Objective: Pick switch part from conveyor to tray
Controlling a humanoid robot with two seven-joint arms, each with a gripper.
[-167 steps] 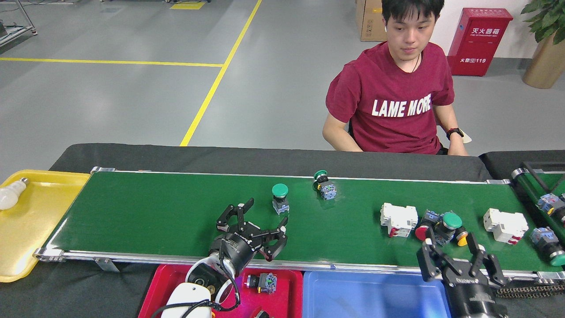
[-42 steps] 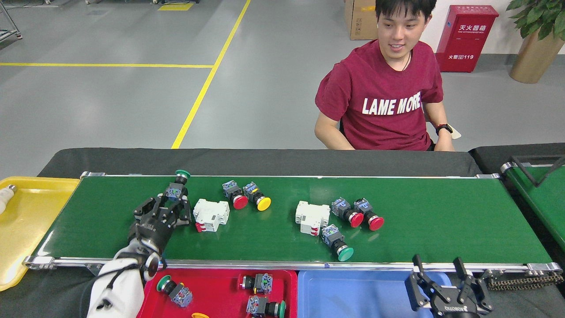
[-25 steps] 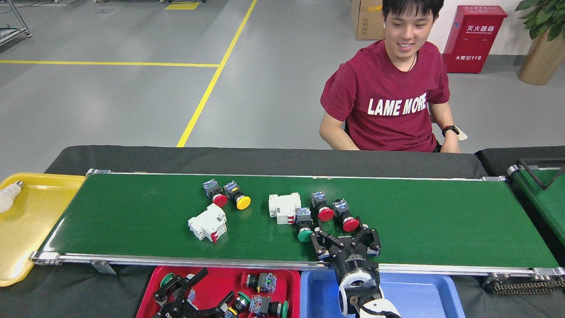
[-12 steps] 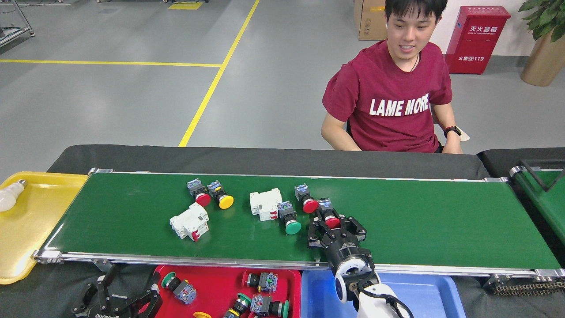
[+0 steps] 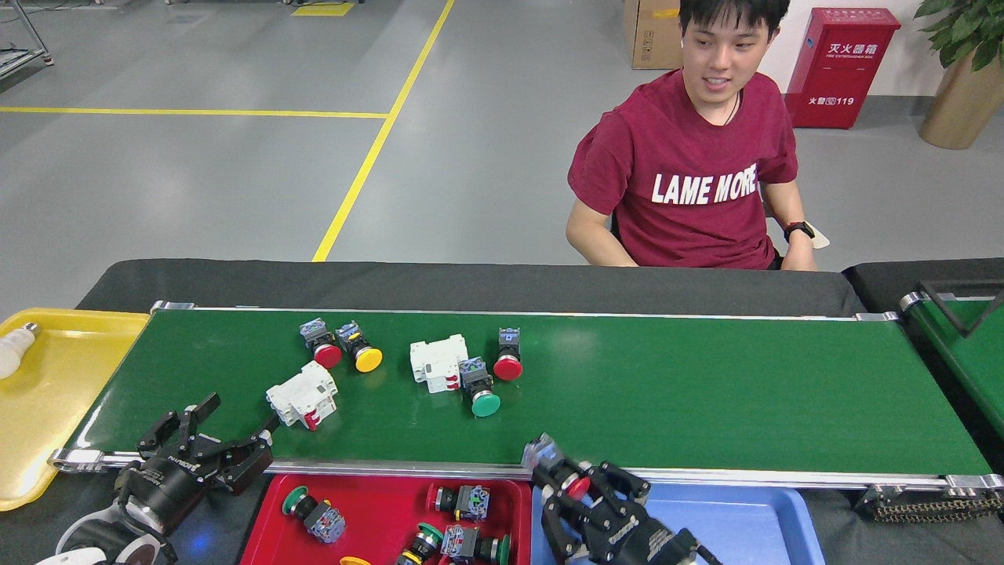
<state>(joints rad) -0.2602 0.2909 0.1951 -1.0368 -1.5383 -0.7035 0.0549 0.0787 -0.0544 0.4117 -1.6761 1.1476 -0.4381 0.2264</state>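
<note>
Since half a second ago, your right gripper (image 5: 576, 490) has pulled back off the conveyor (image 5: 706, 392) and now sits over the near rail, at the left edge of the blue tray (image 5: 753, 518). Its fingers (image 5: 558, 476) are clenched on a red-capped switch part (image 5: 566, 477): the grey-blue body pokes out above them and the red cap shows between them. Your left gripper (image 5: 210, 439) has moved to the conveyor's near left corner, fingers spread and holding nothing.

On the belt, everything has drifted left. A red push button (image 5: 323, 348) and a yellow push button (image 5: 359, 350) lie touching, with a white breaker (image 5: 303, 396) nearer you. Further right, a second breaker (image 5: 438, 363), a green push button (image 5: 478, 390) and another red button (image 5: 508, 358) sit clustered.

The red tray (image 5: 376, 502) holds several switch parts; its near edge is cut off by the frame, so you can't count them all. Much of your right gripper is cut off too. At the bench's left end, a yellow tray (image 5: 55, 392) holds a light bulb (image 5: 14, 351), partly out of frame.

The person's (image 5: 694, 157) shirt reads "LAME MORE". A red cabinet (image 5: 839, 67) behind carries Chinese characters and "119". Lettering on your left gripper is too small to read.
</note>
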